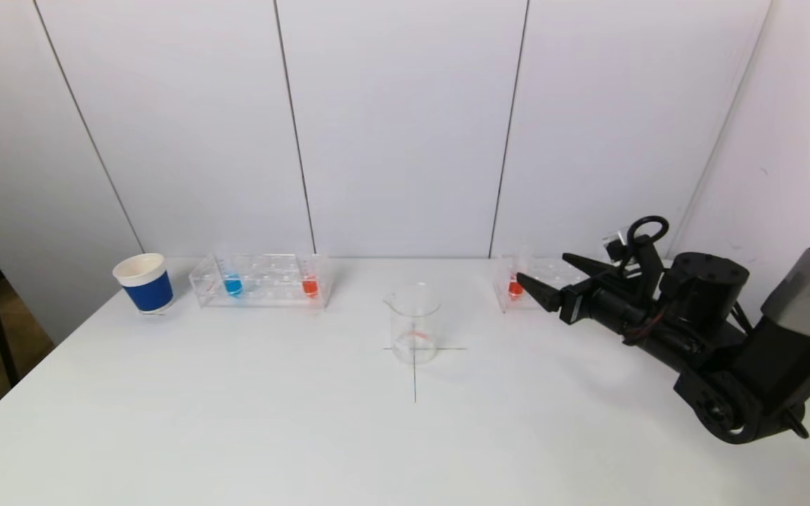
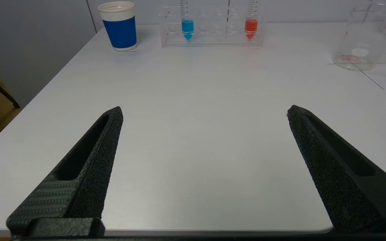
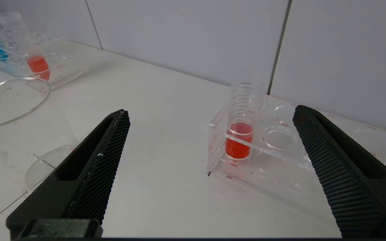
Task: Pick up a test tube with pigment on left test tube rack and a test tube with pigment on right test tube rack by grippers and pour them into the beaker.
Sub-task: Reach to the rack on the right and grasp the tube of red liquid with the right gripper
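**Currently: Both Grippers Being Held Wide Apart, Nothing Grasped**

Presently, the right gripper (image 1: 554, 279) is being held just in front of the right test tube rack (image 3: 273, 160), its fingers spread wide with nothing between them. A red-filled tube (image 3: 241, 134) is being kept upright in that rack's end hole. The left gripper (image 2: 204, 112) is being held over bare table (image 2: 193, 150), likewise gaping and empty. Blue tube (image 2: 187, 23) and red tube (image 2: 251, 23) are being carried by the left test tube rack (image 1: 264, 281). The beaker (image 1: 414, 323) is being seen between the racks, far from a blue paper cup (image 1: 145, 282).
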Robot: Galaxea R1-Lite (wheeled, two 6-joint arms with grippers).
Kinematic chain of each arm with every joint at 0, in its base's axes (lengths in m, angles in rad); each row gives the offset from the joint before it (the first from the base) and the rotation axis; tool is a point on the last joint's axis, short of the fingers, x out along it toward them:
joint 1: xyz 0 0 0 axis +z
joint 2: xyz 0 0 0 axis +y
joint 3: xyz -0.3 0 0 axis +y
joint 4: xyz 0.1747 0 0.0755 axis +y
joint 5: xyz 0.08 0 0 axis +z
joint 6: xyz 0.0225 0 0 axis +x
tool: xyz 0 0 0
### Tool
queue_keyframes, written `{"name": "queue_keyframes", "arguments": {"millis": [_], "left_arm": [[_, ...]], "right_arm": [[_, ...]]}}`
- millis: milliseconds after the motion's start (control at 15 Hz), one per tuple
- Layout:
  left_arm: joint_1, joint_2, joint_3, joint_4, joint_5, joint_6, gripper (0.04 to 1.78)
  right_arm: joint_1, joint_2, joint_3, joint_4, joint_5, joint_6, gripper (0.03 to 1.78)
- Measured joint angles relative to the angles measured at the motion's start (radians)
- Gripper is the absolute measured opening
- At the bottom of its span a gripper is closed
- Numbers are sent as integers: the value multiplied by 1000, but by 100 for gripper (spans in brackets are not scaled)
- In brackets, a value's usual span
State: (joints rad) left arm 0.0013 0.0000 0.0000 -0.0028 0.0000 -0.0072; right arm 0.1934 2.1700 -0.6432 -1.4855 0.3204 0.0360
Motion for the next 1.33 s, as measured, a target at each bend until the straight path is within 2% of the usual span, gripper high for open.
{"name": "queue_keyframes", "arguments": {"millis": [200,667,933,1133,1333], "left_arm": [[0,0,0,0,0,0,172],[0,0,0,0,0,0,172],[0,0,0,0,0,0,172],[0,0,0,0,0,0,172],[0,0,0,0,0,0,172]], "right_arm": [[10,64,-66,-6,-29,14,177],[17,190,-208,8,-37,16,177],[12,241,-285,18,-53,22,177],[6,272,-342,39,-89,46,177],[4,288,-372,47,-95,55,177]]}}
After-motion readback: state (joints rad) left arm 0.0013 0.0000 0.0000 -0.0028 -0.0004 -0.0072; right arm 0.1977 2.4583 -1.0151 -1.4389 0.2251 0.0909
